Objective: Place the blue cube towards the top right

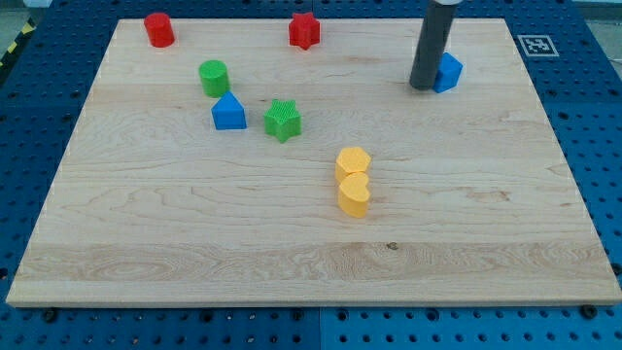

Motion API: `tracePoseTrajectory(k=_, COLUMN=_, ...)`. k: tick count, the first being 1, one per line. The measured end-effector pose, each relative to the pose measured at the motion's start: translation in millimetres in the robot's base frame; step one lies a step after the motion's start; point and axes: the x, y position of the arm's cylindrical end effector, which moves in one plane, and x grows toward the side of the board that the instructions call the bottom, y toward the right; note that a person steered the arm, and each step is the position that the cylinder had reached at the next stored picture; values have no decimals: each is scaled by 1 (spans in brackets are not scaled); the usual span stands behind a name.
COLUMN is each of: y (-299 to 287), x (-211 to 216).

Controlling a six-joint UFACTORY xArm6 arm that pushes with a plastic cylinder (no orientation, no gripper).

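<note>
My tip [423,87] sits touching the left side of the blue cube [448,72], near the board's [486,214] top right. No hand, just a rod, so nothing to open or close. Elsewhere: red cylinder [159,29], red star [304,30], green cylinder [214,77], second blue block [228,112], green star [283,120], two touching yellow blocks [354,182].

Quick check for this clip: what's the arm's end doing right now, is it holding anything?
No gripper on this arm, so nothing is held. My tip sits on the board, right against the left side of the blue cube near the view's top right.
</note>
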Motion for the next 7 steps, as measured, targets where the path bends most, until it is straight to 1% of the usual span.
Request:
tracePoseTrajectory(k=1, y=18, x=-4)
tracePoseTrajectory(k=3, y=28, x=12)
tracePoseTrajectory(k=4, y=32, x=8)
tracePoseTrajectory(k=7, y=62, x=-26)
